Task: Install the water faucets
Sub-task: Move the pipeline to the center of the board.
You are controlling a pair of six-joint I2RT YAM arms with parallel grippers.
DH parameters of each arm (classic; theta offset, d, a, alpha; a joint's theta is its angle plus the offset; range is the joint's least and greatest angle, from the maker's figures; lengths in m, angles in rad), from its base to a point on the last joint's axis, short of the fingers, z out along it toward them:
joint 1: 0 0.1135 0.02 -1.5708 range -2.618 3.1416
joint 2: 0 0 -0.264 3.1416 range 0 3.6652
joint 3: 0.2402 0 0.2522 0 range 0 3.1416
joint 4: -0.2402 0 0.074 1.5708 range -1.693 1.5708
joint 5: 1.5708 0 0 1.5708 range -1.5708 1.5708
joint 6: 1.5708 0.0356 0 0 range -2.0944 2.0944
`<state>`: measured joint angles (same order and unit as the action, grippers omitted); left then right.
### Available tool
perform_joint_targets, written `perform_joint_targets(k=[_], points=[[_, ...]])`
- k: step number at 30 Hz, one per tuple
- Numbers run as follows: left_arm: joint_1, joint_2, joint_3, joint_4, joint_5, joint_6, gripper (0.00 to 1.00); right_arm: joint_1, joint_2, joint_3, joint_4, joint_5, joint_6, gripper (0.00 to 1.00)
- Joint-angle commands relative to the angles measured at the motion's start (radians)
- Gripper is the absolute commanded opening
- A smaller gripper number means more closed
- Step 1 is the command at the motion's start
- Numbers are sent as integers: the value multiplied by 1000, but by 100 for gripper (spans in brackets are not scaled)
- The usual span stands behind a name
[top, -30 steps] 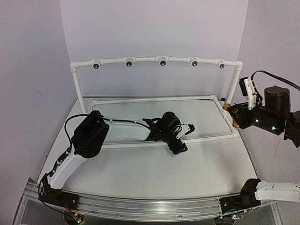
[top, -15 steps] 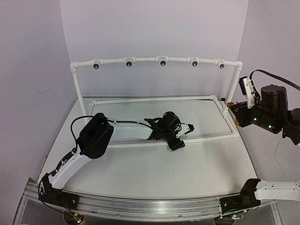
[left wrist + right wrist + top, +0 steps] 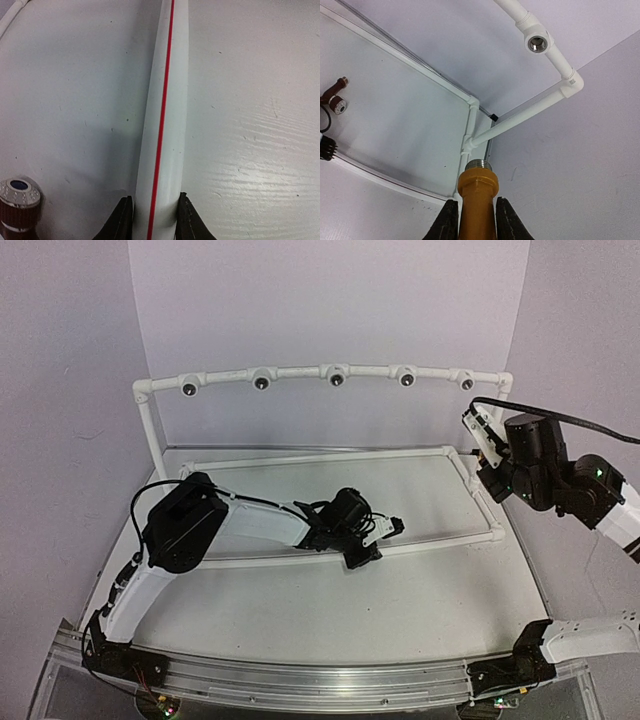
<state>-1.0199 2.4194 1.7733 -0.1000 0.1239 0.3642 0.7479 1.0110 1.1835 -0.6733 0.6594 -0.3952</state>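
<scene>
In the right wrist view the yellow-orange water faucet (image 3: 477, 192) stands between the fingers of my right gripper (image 3: 476, 220), which is shut on it. Its silvery threaded end points up toward the white frame's corner post. From above, that gripper (image 3: 492, 462) hovers by the frame's right post. My left gripper (image 3: 155, 220) is shut on the white base pipe (image 3: 165, 100) with the red stripe, one finger on each side. The reddish-brown water faucet (image 3: 17, 202) lies on the table just left of that pipe, also visible far left (image 3: 335, 97) in the right wrist view.
The white pipe frame (image 3: 300, 455) lies on the table with an upright back rail (image 3: 300, 372) carrying several round sockets, the nearest to the right gripper (image 3: 538, 43). The purple walls stand close behind and to the right. Both arm bases sit on the metal rail (image 3: 300, 680) in front.
The left gripper has shut on the front base pipe, and the whole frame has shifted left. The right arm has carried the yellow-orange faucet left and up, toward the right post.
</scene>
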Motion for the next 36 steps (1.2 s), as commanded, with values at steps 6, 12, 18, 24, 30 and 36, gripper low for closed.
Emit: perform_joint_targets(k=[6, 12, 18, 24, 30, 36], points=[[6, -145, -267, -97, 70, -226, 10, -31, 79, -68, 294, -15, -443, 0], [6, -173, -334, -95, 94, -227, 8, -65, 31, -218, 593, -130, -722, 0], [6, -187, -365, -95, 141, -237, 5, -108, 24, -329, 955, -181, -1023, 0], [7, -192, -386, -95, 157, -239, 1, -199, 90, -247, 968, -270, -1074, 0], [7, -197, -405, -92, 168, -247, 0, -218, 126, -235, 1013, -337, -1160, 0], [7, -209, -447, -51, 123, -259, 0, -234, 128, -276, 1157, -432, -1275, 0]])
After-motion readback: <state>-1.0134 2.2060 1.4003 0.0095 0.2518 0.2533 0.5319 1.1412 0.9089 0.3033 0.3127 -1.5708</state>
